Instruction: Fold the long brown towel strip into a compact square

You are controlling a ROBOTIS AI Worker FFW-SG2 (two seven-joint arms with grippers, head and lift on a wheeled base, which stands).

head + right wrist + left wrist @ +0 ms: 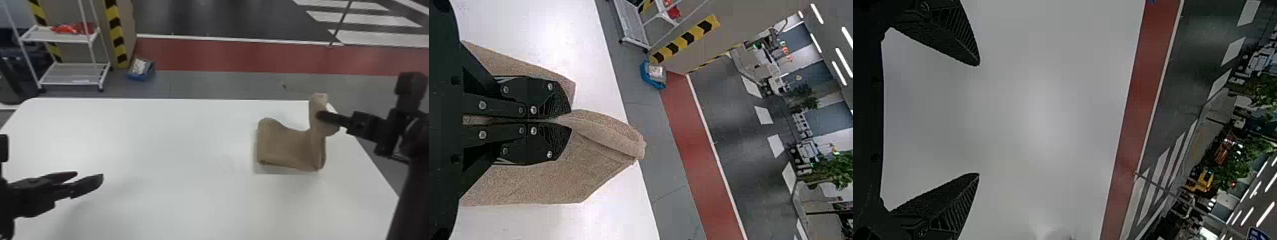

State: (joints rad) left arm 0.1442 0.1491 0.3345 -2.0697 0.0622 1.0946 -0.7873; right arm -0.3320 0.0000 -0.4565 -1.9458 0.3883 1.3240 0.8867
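The brown towel (282,145) rests at the right part of the white table, its right end raised and pinched by my right gripper (322,116). In the right wrist view the right gripper (566,120) is shut on the towel (544,182), with cloth on both sides of the fingers and a fold sticking out past the tips. Over the table's left side, well away from the towel, my left gripper (89,179) stands open. The left wrist view has the left gripper (978,120) with a wide gap and nothing between its fingers.
The white table (159,143) spreads under both arms, its far edge just beyond the raised cloth and its right edge beneath the right arm. On the floor behind are a white rack (73,72) and a blue box (138,76).
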